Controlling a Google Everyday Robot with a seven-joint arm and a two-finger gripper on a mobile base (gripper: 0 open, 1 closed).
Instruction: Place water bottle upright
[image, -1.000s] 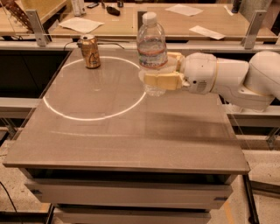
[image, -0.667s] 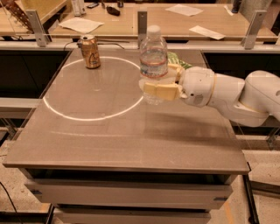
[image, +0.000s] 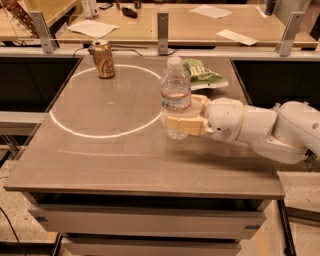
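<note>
The water bottle (image: 175, 95) is clear ribbed plastic with a white cap and a red-white-blue label band. It stands upright with its base at or just above the table (image: 115, 160), right of the white circle. My gripper (image: 181, 116) reaches in from the right on a white arm and is shut on the bottle's lower half, with one tan finger (image: 184, 125) across its front.
A gold-brown soda can (image: 103, 58) stands upright at the back left of the table, on the white circle's far edge. A green bag (image: 202, 75) lies behind the bottle. A railing with metal posts (image: 162, 30) and a desk with papers lie beyond.
The gripper has lowered the upright bottle toward the table. The arm has dropped with it.
</note>
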